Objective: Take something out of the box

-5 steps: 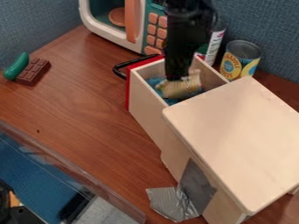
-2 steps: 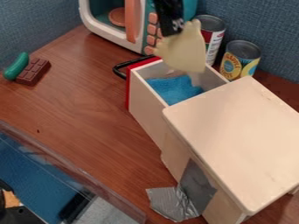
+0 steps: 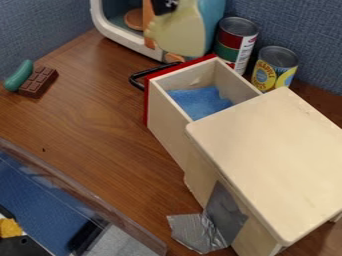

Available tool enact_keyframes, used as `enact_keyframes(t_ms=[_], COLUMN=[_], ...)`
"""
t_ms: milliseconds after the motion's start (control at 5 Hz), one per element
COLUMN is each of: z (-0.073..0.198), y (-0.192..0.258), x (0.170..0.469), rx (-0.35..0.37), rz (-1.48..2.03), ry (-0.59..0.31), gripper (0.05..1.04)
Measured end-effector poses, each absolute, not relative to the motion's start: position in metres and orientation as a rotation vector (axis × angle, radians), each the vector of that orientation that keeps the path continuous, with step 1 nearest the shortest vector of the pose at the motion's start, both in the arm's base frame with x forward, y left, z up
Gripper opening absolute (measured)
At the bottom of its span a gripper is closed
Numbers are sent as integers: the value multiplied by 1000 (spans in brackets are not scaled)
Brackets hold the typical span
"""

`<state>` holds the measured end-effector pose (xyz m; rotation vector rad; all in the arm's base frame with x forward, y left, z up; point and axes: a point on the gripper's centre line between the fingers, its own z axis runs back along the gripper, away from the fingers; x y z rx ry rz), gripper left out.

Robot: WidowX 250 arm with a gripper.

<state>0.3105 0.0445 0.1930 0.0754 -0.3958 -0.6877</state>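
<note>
Hanging at the top of the frame, out of the box (image 3: 168, 121), the pale yellow toy (image 3: 185, 34) could slip if the end effector (image 3: 165, 6), closed on its upper part with a gap I cannot judge, grips shallowly, or bump the toy microwave (image 3: 127, 44).

One camera looks slantwise down from above the tabletop's (image 3: 87, 140) near side, facing the toy microwave (image 3: 127, 42) and what seems a fabric partition (image 3: 300, 25), close enough to crop the drawer box (image 3: 267, 150) at right.
</note>
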Motion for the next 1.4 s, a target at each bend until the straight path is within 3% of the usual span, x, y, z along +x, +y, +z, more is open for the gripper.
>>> enact_keyframes(t_ms=[400, 600, 1200, 1400], z=[192, 175, 80, 64], y=[100, 121, 171, 182], x=[310, 313, 291, 282], rx=[406, 534, 776, 805], rz=[-468, -391, -467, -506], ry=[-344, -283, -98, -49], gripper=[54, 54, 54, 54])
